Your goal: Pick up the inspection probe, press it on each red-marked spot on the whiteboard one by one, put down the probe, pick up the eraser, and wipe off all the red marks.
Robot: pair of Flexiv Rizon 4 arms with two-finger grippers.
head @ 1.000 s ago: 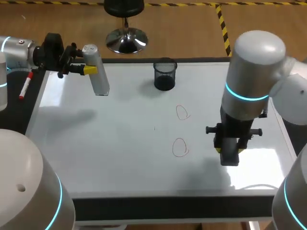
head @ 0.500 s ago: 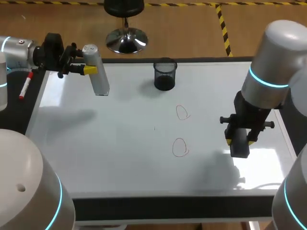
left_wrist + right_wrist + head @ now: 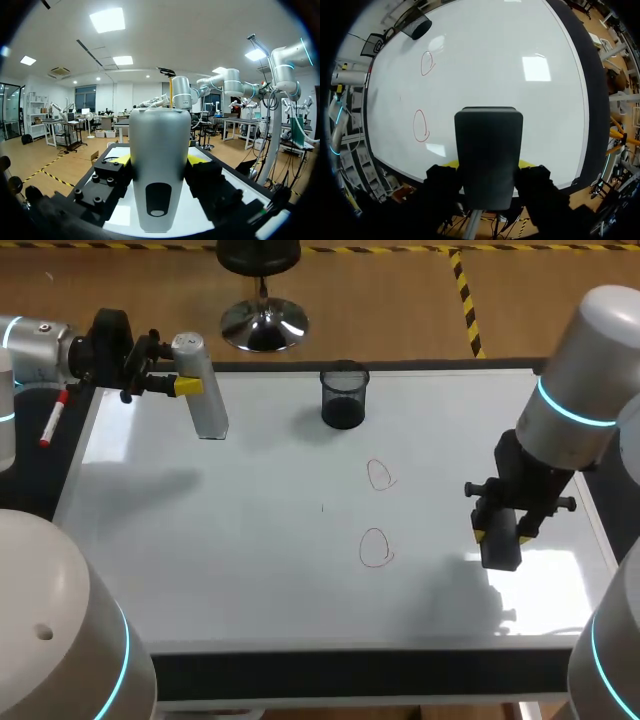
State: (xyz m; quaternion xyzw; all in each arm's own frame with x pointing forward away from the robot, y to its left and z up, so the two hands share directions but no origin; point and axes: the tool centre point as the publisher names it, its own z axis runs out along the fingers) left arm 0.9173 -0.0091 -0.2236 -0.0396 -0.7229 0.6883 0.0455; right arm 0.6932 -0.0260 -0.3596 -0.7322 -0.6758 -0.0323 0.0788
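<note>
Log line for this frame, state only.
left gripper: shut on silver cylindrical probe, far-left corner of white whiteboard | right gripper: shut on dark rectangular eraser, over board's right side | red oval marks: two, unwiped

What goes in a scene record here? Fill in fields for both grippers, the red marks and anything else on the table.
left gripper: shut on the silver probe, at the far left corner of the whiteboard
right gripper: shut on the dark eraser, over the board's right part, right of the near mark
red marks: two loops, the far mark and the near one, both unwiped
cup: dark, at the board's far edge, near the middle
marker: red, lying left of the board
</note>
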